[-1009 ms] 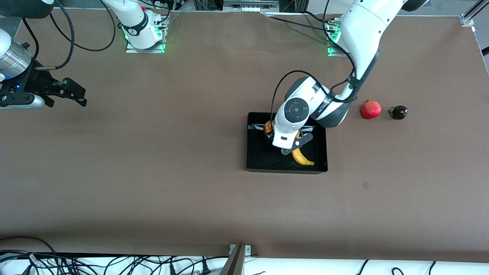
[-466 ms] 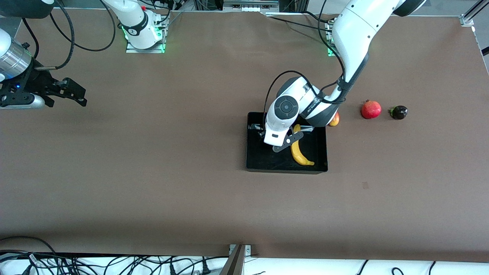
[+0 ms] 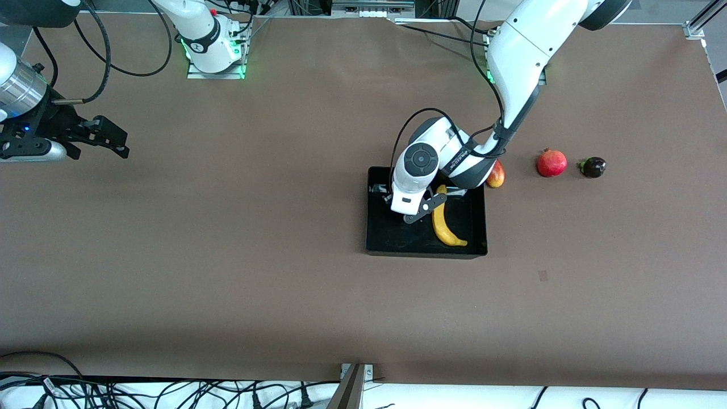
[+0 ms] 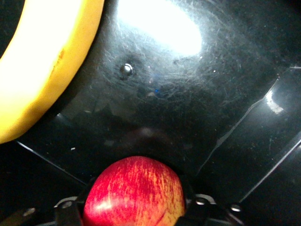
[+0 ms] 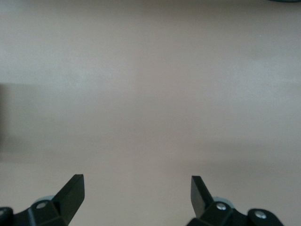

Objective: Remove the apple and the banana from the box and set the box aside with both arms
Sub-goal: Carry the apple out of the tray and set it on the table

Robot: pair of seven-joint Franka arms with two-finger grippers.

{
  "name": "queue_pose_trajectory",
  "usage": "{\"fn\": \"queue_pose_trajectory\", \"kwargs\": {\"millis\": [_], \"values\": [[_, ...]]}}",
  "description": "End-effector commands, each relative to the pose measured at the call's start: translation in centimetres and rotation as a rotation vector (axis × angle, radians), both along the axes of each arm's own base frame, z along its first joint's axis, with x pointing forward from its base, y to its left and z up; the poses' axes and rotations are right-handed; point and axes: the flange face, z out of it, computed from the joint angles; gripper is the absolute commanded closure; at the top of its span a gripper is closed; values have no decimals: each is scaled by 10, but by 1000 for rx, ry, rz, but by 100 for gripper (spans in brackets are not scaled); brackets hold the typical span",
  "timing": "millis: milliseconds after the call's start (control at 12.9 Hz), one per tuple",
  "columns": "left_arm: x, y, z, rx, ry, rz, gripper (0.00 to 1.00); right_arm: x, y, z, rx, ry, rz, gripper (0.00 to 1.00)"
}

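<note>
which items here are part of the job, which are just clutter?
Job:
apple, between the left end effector fingers, in the box
banana, in the box
box

Clutter:
mango, beside the box
pomegranate
dark round fruit

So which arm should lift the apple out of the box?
Left. Its pincer grips the apple inside the box; the right pincer waits open over the table at its own end.

Left gripper (image 4: 135, 213), low in the box (image 3: 426, 253), clasps the apple (image 4: 134, 190); the banana (image 3: 446, 227) lies in the box just beside it. Outside the box, toward the left arm's end of the table: mango (image 3: 496, 174) against the box wall, then pomegranate (image 3: 551, 163), then a small round fruit (image 3: 592, 167). Right gripper (image 3: 116, 142) waits, jaws spread, well apart over the right arm's end.
</note>
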Motion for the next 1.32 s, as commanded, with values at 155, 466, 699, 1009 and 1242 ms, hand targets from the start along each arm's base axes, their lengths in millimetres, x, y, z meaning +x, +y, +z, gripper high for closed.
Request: {"fn": "queue_pose_trajectory", "kwargs": {"millis": [155, 466, 699, 1009, 1242], "values": [[-2, 1, 32, 41, 8, -23, 100, 1, -1, 3, -2, -5, -7, 0], [38, 54, 119, 33, 49, -31, 100, 1, -1, 3, -2, -5, -9, 0], [77, 133, 169, 12, 70, -121, 100, 1, -1, 4, -2, -6, -9, 0], [124, 275, 163, -41, 44, -260, 100, 1, -1, 4, -2, -6, -7, 0], [146, 349, 119, 0, -3, -340, 100, 1, -1, 4, -2, -6, -9, 0]]}}
